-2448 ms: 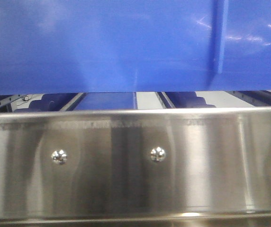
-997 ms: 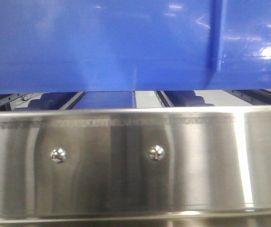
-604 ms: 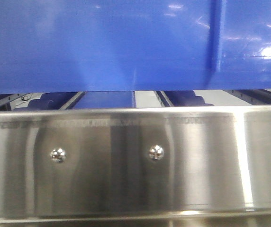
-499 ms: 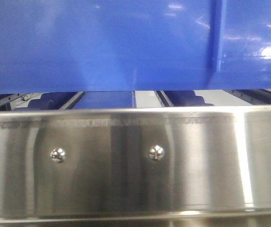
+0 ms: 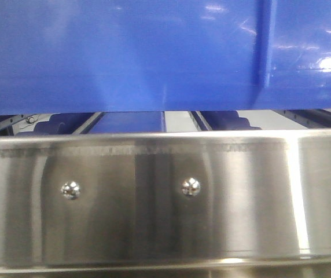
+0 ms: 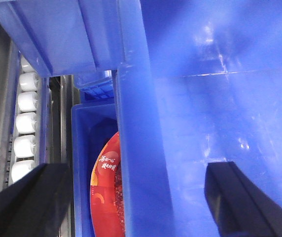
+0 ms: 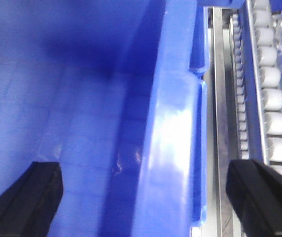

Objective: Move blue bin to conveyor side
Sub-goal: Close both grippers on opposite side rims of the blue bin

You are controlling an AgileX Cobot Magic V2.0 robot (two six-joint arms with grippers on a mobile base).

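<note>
front: blue bin [image 5: 125,52] wall fills top, steel rail [image 5: 154,231] with two bolts [image 5: 71,190] across below | left wrist: my left gripper [image 6: 136,197] spread astride bin rim; second bin [image 6: 82,148] holding red packet [image 6: 106,187], white rollers [image 6: 26,123] beside | right wrist: my right gripper [image 7: 146,197] spread astride other rim, roller track [image 7: 271,98] alongside

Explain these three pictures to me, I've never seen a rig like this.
It is a two-armed robot. The front camera sees a wall of the blue bin above a shiny steel rail. The other two cameras sit on the wrists, looking past black fingers. The left gripper and the right gripper each straddle a bin wall, jaws wide, neither clamped. White rollers run alongside. A red printed item seems to lie in a second blue container beside the bin.
</note>
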